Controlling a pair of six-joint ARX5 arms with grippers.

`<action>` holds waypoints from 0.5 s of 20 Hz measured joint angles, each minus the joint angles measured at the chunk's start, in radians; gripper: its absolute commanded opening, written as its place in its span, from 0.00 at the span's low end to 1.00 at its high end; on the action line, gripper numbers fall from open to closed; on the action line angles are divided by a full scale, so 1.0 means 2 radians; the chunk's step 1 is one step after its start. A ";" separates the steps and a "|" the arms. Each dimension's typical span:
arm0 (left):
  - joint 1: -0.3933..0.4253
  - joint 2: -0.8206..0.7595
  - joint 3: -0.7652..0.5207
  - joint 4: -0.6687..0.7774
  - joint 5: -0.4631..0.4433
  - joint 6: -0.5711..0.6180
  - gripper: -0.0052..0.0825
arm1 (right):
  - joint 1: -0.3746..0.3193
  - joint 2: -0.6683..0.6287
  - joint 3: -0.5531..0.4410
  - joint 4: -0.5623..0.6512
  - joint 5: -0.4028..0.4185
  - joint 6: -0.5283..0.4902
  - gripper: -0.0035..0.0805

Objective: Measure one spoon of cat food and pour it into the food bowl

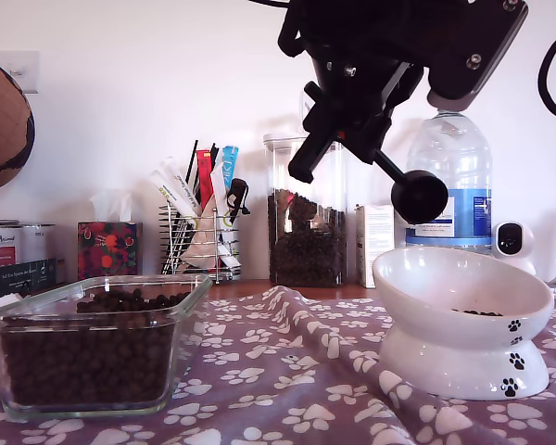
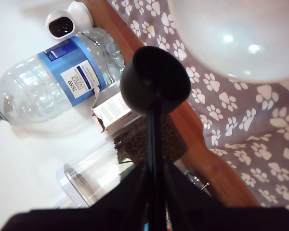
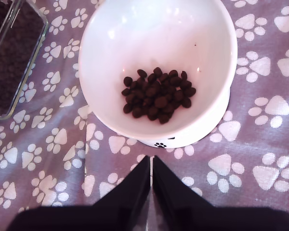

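- My first claw (image 2: 154,185) is clamped on the long straight handle of the small black plastic measuring spoon (image 2: 155,86), whose long axis runs straight out from the jaws to the round cup.
- That cup hangs above the near rim of the white glossy ceramic food bowl (image 1: 463,292), tipped on its side; I judge it emptied.
- The small brown cat food pellets (image 3: 156,94) lie pooled inside the bowl.
- My second claw (image 3: 151,185), pinched together and holding nothing, hovers above the bowl's pedestal side.
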 measured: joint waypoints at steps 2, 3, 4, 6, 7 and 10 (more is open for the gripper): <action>-0.001 0.000 0.000 -0.001 0.006 -0.025 0.04 | 0.000 0.000 0.000 0.000 0.000 0.000 0.03; -0.001 0.000 0.000 -0.004 0.007 -0.045 0.04 | 0.000 0.000 0.000 0.000 0.000 0.000 0.03; -0.001 0.000 0.000 -0.008 0.008 -0.063 0.04 | 0.000 0.000 0.000 0.000 0.000 0.000 0.03; 0.002 0.000 0.000 -0.019 0.010 -0.106 0.04 | 0.000 0.000 0.000 0.002 0.001 0.000 0.03; 0.006 0.000 0.000 -0.027 0.018 -0.140 0.04 | 0.000 0.000 0.000 0.005 0.001 -0.001 0.03; 0.016 -0.002 0.000 -0.091 0.060 -0.237 0.04 | 0.000 0.000 0.000 0.008 0.004 -0.002 0.03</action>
